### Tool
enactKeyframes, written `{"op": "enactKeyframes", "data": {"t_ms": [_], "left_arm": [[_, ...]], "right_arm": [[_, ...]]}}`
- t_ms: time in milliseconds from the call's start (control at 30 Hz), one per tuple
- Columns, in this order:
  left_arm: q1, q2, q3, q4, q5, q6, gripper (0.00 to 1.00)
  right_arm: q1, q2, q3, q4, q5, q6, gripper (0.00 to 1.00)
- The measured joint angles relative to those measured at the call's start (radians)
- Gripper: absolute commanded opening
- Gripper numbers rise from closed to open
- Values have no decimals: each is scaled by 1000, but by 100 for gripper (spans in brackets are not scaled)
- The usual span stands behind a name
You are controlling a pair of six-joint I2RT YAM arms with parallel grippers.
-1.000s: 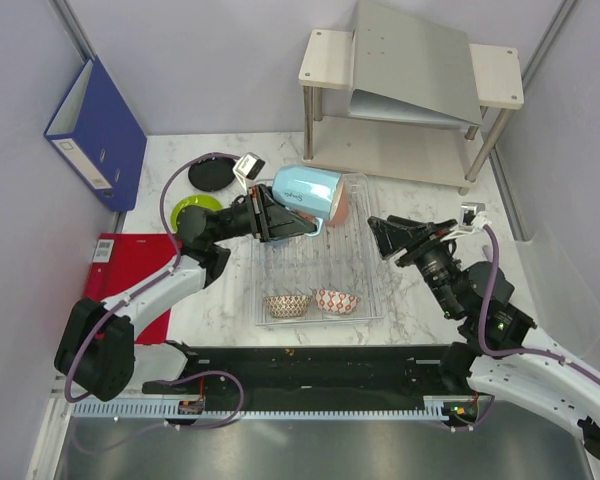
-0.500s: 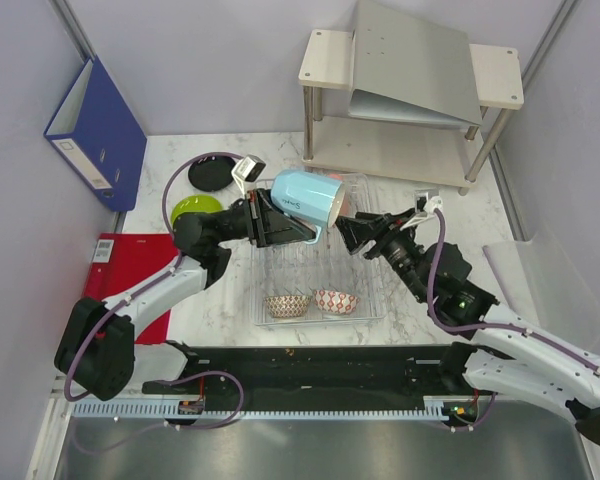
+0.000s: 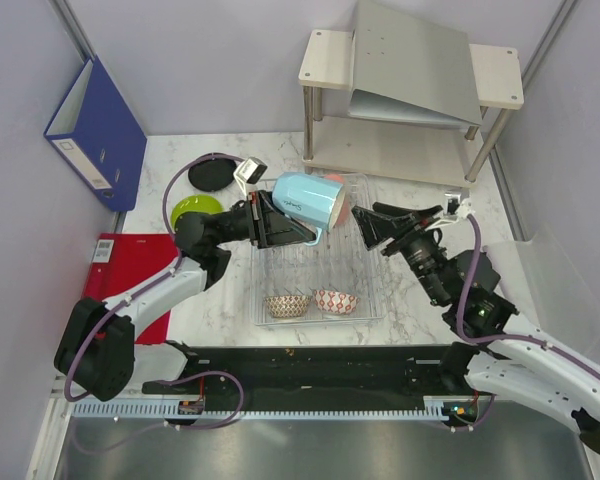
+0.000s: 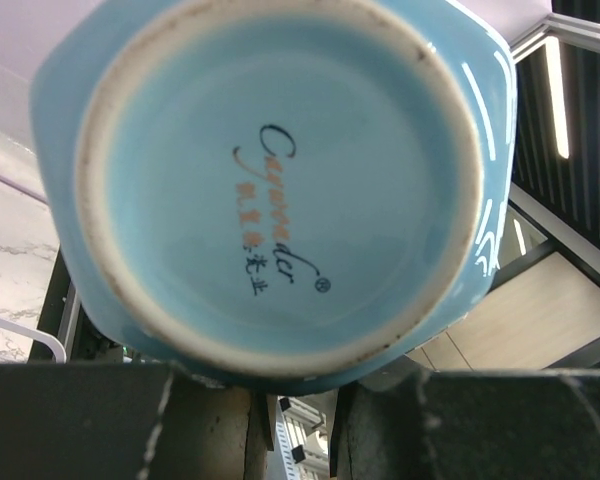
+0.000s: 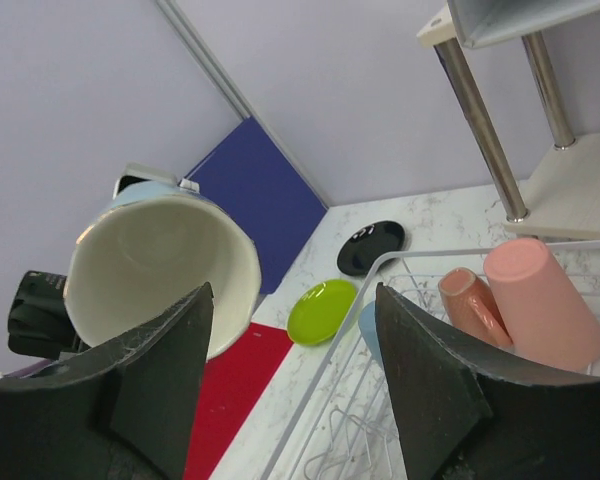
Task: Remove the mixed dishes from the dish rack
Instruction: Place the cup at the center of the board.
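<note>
Top external: left fingers point(image 4: 90, 420) pinch the light-blue cup point(image 3: 308, 200) by its handle, held above the dish rack point(image 3: 310, 262). Right fingers point(image 5: 155, 390) are spread, facing its mouth. Step looks like handover; next it needs gripping by the right fingers

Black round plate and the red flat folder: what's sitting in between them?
The small lime-green round plate sits between the black plate and the red folder. The top view shows it, and the right wrist view too.

Cup point(image 3: 308, 200) over rack point(image 3: 365, 270), far end
</note>
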State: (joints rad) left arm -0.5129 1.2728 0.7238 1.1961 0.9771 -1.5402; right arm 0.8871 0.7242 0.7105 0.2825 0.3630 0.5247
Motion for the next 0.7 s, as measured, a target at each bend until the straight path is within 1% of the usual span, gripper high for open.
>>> {"op": "enactKeyframes", "data": {"t_ms": [133,267,333,433,533,567,600,633,700], "left_arm": [[-7,2,0,-3,0,2,2],[-32,10,0,1,0,2,2],[-44,10,0,1,1,2,2],[-57,10,0,-11,1,8,2],[-67,10,0,-40,1,22,2],[-69,10,0,-47,1,25,2],[-71,10,-1,-51,0,30,2],[-72,10,-1,-57,0,36,2],[-71,9,-5,-74,5,43,2]], "right_arm": [[0,-17,5,2,0,-6,75],[0,55,28,8,-15,-14,75],[0,102,34,18,-29,-16,74],[1,159,36,34,-56,-16,67],[1,193,52,47,-75,-16,50],[2,199,59,46,-78,-22,36],[1,205,67,47,-85,-18,29],[2,206,72,46,-87,-23,17],[5,198,76,47,-93,-15,3]]}}
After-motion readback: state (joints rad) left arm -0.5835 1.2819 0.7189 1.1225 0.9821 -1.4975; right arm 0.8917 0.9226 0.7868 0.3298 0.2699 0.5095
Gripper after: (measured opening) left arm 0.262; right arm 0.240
